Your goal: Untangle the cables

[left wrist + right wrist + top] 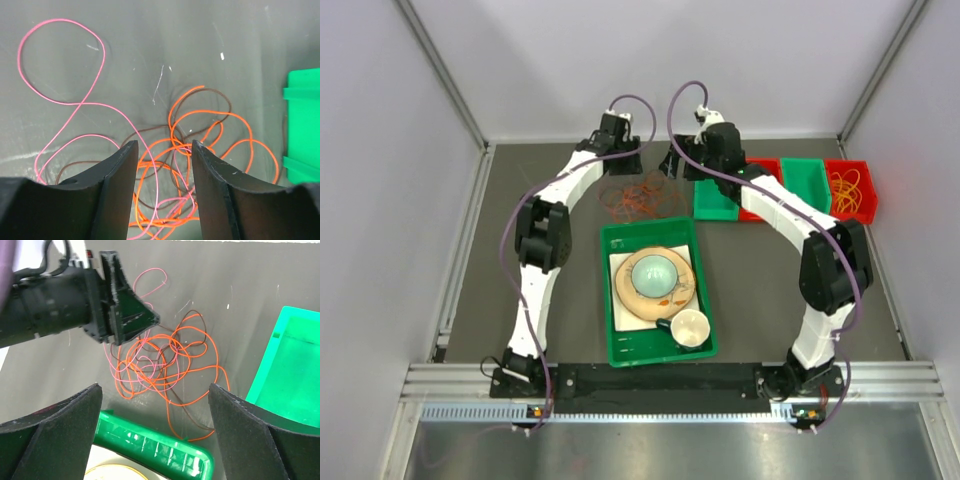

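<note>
1. The left arm (527, 305) and right arm (812, 340) have white link shells joined by bulky black joint housings.
2. A thin purple hose (503, 250) trails along each arm, looping free near the upper centre of the frame.
3. The left gripper (162, 145) and right gripper (155, 387) have matte black, wedge-shaped jaws with a faintly grainy surface.
</note>
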